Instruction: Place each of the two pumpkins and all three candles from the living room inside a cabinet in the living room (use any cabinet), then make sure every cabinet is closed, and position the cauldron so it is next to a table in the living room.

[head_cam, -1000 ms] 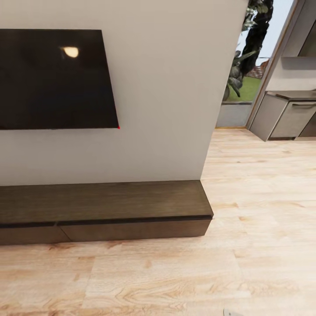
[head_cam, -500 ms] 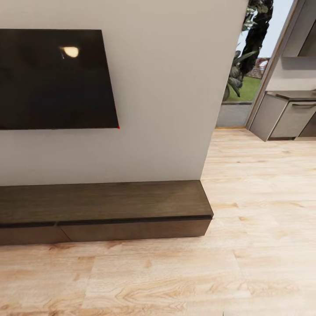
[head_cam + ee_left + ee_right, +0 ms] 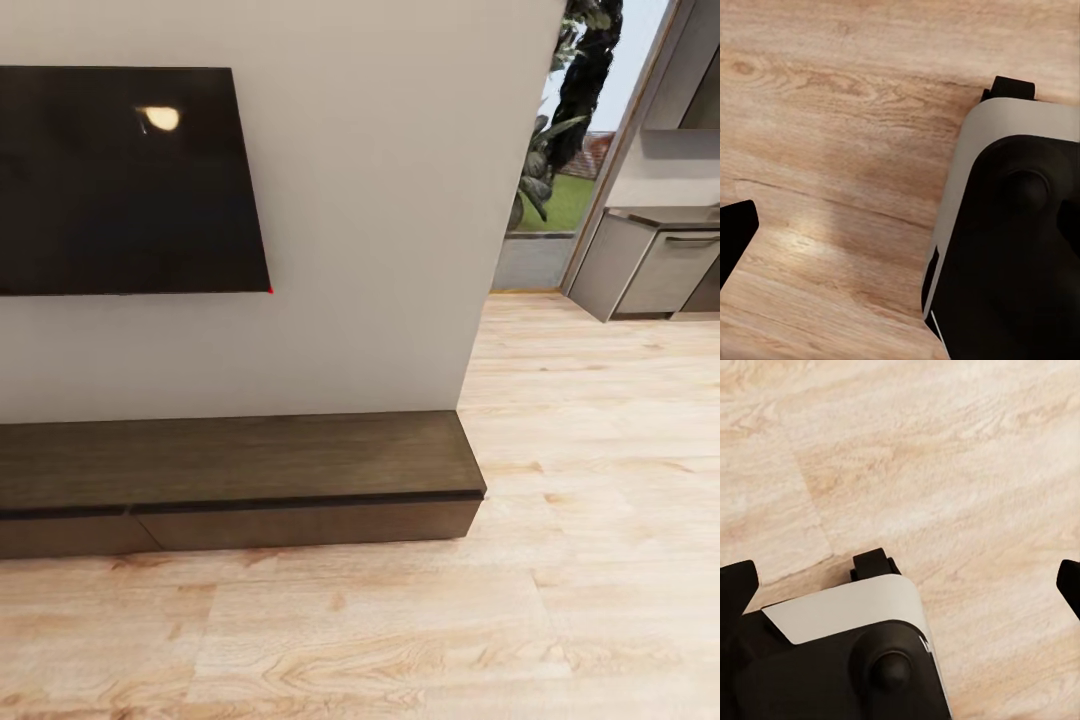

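The long, low dark-brown cabinet (image 3: pixel 240 460) runs along the foot of the white wall, and its plain fronts (image 3: pixel 300 522) sit flush and shut, with nothing on its flat top. Its right end stops near the wall's corner. The pumpkins, candles, cauldron and table are out of view. My left gripper (image 3: pixel 900 232) hangs over the wooden floor beside my own base, one black fingertip (image 3: pixel 735 232) at the picture's edge. My right gripper (image 3: pixel 903 585) also points at the floor, open, its two fingertips (image 3: pixel 736 585) far apart with nothing between them.
A black television (image 3: pixel 120 180) hangs on the wall above the cabinet. Right of the wall's corner, light wood floor (image 3: pixel 600 450) leads toward grey kitchen cupboards (image 3: pixel 660 265) and a window with plants (image 3: pixel 560 150). My white-and-black base (image 3: pixel 1020 240) is below both wrists.
Almost nothing differs. A small pale speck at the bottom edge of the head view a second ago has left the picture, and the cabinet stands as before.
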Robot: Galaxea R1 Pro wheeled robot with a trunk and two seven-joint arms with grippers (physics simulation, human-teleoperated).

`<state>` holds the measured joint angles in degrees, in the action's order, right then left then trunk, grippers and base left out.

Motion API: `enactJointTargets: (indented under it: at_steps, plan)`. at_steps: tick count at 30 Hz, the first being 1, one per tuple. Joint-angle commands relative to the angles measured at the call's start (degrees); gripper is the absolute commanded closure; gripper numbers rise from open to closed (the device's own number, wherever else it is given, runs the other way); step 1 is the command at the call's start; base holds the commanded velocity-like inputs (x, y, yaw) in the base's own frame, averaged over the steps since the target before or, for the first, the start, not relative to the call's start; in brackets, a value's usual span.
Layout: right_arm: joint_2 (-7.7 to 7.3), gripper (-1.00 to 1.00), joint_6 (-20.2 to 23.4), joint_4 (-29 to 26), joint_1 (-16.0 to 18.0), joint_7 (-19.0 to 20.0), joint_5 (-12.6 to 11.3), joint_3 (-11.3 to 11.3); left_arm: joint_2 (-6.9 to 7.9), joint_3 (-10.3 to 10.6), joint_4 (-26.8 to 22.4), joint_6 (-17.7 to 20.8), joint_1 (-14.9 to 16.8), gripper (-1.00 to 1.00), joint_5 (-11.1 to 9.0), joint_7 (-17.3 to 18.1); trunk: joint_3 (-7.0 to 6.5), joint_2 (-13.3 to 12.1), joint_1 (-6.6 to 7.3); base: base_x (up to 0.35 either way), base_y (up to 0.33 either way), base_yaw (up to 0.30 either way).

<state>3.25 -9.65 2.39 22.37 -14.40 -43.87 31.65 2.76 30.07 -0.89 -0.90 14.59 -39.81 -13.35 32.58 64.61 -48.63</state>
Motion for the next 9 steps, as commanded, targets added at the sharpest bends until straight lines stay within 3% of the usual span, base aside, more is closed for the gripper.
enactJointTargets:
  at_steps: [1, 9]
  plan:
    - [0.1, -1.0, -0.3, 0.2, 0.1, 0.0, -0.5, 0.4, 0.0, 0.5, -0.1, -0.1, 0.0, -1.0, -0.5, -0.2, 0.05, 0.0, 0.0, 0.0, 0.0, 0.0]
    - [-0.2, -1.0, -0.3, 0.2, 0.0, 0.1, -0.8, 0.4, 0.03, 0.5, 0.0, -0.1, 0.0, -1.0, -0.6, -0.2, 0.05, 0.0, 0.0, 0.0, 0.0, 0.0]
